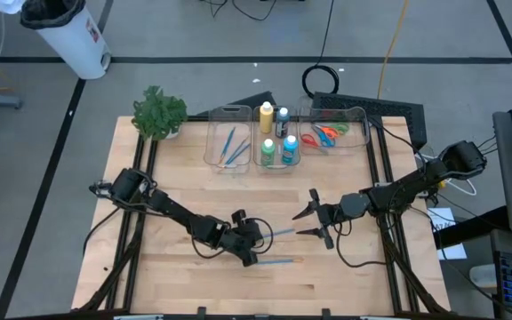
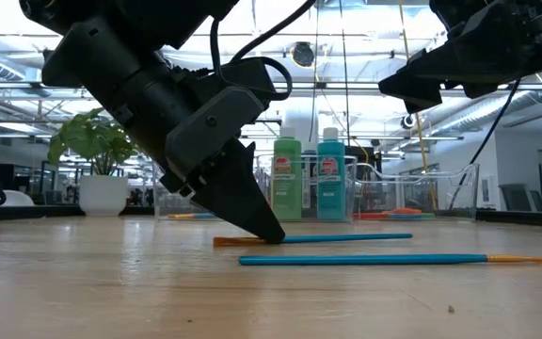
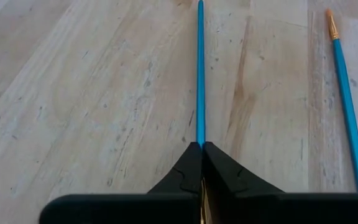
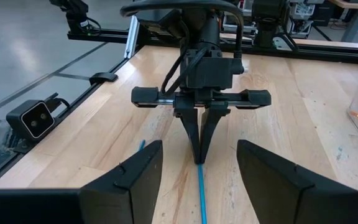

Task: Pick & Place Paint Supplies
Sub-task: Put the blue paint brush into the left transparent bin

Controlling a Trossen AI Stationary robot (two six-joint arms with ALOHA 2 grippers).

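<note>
- Paintbrush (image 3: 199,74): 1 of 2 thin blue brushes lying on the table (image 1: 185,284), near its front middle; the left gripper (image 3: 201,147) is down at the wood with its fingers pinched shut on this brush at one end.
- The second brush (image 3: 347,99) lies loose just beside it, nearer the table's front edge, roughly parallel and not touching.
- Handling, as a guess: the brush looks light, stiff and smooth, so it may swing or slip in an end pinch; a hold nearer the middle would balance it better.
- The right gripper (image 4: 199,163) hovers above the table with its fingers about half open and nothing between them, facing the left gripper along the held brush.
- The bins (image 1: 229,142) at the back hold other brushes, paint bottles (image 1: 267,117) and scissors (image 1: 325,133).
- A plant (image 1: 158,112) stands at the back left corner.
</note>
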